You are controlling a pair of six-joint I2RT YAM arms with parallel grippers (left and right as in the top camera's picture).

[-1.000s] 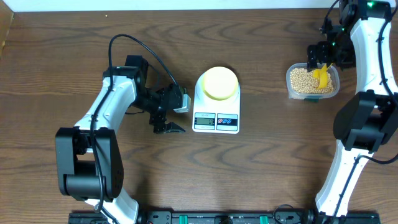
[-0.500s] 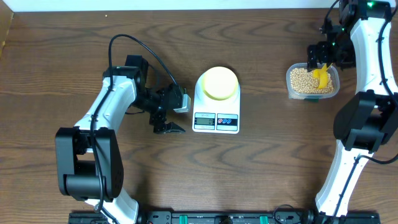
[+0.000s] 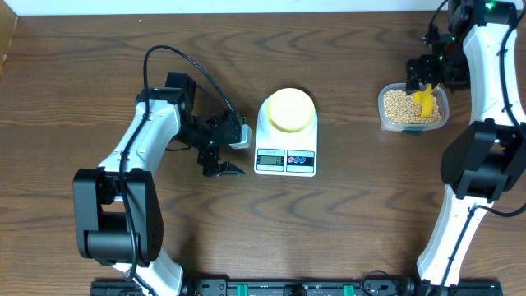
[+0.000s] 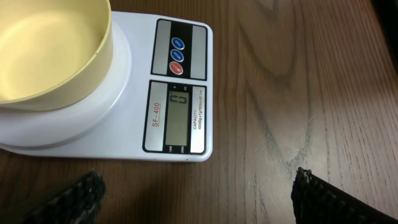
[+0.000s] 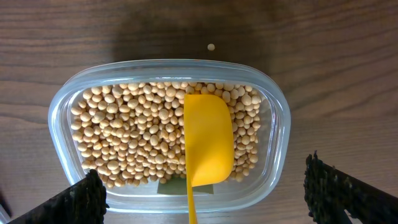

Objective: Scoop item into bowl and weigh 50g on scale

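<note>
Robot lab bench, wood-grain table (image 3: 74, 74), white-and-black left arm (image 3: 148, 136) and right arm (image 3: 493, 66) on a front rail (image 3: 246, 288)

Dark brown wood-grain table (image 3: 353, 230); light even, shadows soft. Pale white strip (image 3: 246, 6) beyond far edge. Black rail (image 3: 271, 289) along near edge.

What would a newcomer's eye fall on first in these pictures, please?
An empty pale-yellow bowl sits on the white scale at the middle of the table, the display reading zero. To the right, a clear tub of tan beans holds a bright yellow scoop lying on the heap.
</note>
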